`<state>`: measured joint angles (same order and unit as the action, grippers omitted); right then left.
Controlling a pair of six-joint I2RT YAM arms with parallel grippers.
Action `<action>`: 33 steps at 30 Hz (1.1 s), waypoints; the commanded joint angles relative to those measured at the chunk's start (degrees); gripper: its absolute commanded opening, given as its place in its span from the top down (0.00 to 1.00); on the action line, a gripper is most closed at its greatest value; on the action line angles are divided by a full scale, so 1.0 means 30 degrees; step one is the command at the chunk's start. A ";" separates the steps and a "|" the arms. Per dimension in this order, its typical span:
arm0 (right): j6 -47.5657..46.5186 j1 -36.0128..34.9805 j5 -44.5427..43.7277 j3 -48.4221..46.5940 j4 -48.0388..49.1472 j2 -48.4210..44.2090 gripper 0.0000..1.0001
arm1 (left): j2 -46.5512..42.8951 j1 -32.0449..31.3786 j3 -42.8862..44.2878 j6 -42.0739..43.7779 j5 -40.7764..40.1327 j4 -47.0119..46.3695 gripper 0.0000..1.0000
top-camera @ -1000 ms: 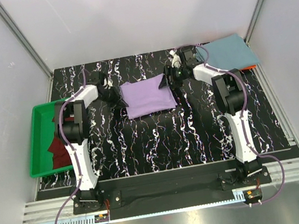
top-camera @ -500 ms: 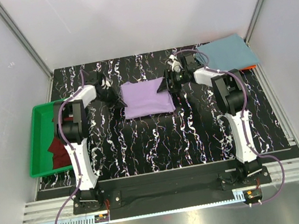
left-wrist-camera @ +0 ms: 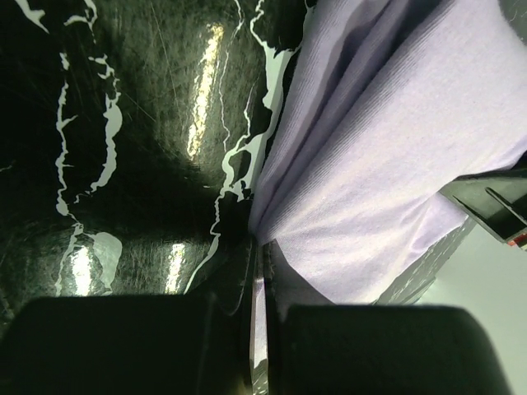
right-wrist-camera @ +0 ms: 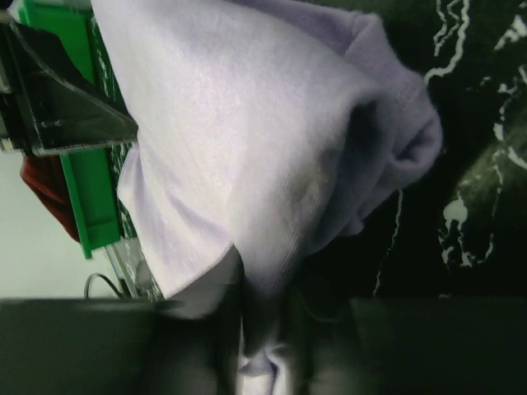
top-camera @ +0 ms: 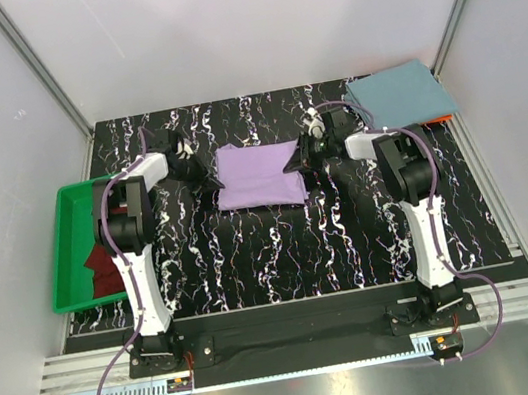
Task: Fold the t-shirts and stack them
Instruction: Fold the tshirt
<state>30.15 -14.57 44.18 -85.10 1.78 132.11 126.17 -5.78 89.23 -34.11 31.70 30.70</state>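
The left gripper (top-camera: 200,166) clamps one side edge of the lavender t-shirt (top-camera: 258,173). The right gripper (top-camera: 299,155) appears to clamp the opposite edge. The shirt's long axis spans between them.

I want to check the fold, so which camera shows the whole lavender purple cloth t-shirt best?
The top external view: the lavender purple cloth t-shirt lies folded, nearly all its outline visible. The left wrist view shows only a pinched edge up close; the right wrist view, one bunched corner.
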 commanded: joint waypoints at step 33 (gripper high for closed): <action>-0.3546 0.0843 -0.3539 -0.2629 -0.4491 0.1166 0.28 | 0.1127 -0.0094 0.0139 0.0764 -0.1633 0.1545 1.00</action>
<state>22.79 -11.92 31.70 -94.48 -4.97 132.11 126.21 -5.89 89.80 -34.26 31.31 31.73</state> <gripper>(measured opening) 0.720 0.042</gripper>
